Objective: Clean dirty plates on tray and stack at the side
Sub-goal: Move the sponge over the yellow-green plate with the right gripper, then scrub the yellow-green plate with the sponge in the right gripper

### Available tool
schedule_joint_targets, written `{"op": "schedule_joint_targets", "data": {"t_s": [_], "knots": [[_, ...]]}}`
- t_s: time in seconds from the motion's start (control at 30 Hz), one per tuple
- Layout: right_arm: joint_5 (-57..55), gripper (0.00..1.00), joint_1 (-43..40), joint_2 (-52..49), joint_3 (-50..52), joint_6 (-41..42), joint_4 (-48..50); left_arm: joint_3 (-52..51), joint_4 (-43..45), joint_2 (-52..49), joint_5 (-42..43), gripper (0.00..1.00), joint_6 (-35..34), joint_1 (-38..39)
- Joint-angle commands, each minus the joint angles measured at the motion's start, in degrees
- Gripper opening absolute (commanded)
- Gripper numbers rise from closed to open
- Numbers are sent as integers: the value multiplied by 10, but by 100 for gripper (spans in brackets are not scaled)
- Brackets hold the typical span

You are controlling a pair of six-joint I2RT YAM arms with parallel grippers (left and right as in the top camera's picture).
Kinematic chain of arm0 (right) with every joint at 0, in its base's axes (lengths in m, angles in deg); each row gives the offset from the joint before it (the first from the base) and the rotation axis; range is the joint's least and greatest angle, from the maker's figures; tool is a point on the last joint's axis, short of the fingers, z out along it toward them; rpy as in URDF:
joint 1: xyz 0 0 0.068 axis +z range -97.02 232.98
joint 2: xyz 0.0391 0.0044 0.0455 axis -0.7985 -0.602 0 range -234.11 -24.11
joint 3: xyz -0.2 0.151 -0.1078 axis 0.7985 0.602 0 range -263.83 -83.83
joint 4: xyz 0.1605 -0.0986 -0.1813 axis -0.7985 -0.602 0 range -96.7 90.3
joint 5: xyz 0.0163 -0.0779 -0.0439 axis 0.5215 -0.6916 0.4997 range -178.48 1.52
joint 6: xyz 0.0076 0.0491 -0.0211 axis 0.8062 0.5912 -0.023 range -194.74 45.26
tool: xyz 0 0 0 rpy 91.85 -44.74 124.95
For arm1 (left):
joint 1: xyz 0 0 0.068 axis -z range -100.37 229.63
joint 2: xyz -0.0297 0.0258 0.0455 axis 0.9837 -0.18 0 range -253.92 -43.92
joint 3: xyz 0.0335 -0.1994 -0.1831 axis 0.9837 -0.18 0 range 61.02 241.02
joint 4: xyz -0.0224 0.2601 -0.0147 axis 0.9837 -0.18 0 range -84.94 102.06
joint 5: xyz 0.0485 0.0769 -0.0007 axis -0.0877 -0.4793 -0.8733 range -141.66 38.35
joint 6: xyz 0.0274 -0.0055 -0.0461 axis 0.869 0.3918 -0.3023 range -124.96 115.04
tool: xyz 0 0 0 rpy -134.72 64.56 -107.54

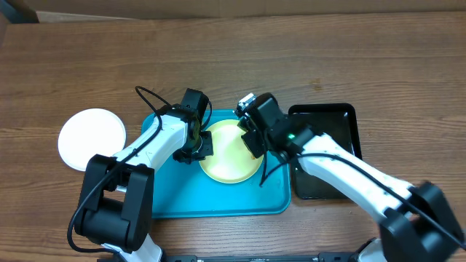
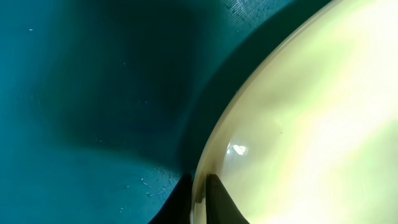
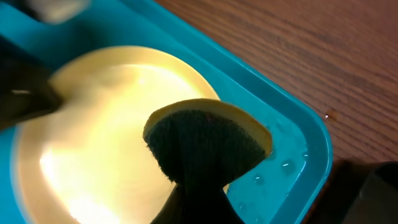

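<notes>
A pale lime-green plate (image 1: pixel 226 156) lies in the upper right of the turquoise tray (image 1: pixel 218 200). My left gripper (image 1: pixel 200 145) is shut on the plate's left rim; in the left wrist view its fingers (image 2: pixel 200 199) pinch the rim of the plate (image 2: pixel 311 124) above the tray floor (image 2: pixel 93 93). My right gripper (image 1: pixel 255 145) is shut on a yellow sponge with a dark scouring face (image 3: pixel 205 143), held at the plate's right edge (image 3: pixel 106 137). A white plate (image 1: pixel 91 138) sits on the table left of the tray. No other plate shows apart from these.
A smaller black tray (image 1: pixel 335 120) lies just right of the turquoise tray, under my right arm. Water drops sit on the tray floor (image 3: pixel 286 162) near its right rim. Bare wooden table (image 1: pixel 291 51) lies behind both trays.
</notes>
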Motion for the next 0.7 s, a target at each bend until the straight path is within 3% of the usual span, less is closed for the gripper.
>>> {"op": "schedule_joint_targets", "data": {"t_s": [0.0, 0.23, 0.53, 0.57, 0.67], "knots": [[-31, 5, -1, -45, 5, -28, 26, -11, 0, -13, -14, 12, 13, 2], [1, 14, -1, -84, 5, -28, 46, -11, 2, -13, -14, 16, 13, 2], [6, 8, -1, -84, 5, -28, 56, -11, 2, -13, -14, 18, 13, 2], [6, 9, -1, -84, 5, -28, 58, -11, 2, -13, -14, 19, 13, 2], [8, 34, -1, -84, 5, -27, 59, -11, 2, -13, -14, 19, 13, 2]]}}
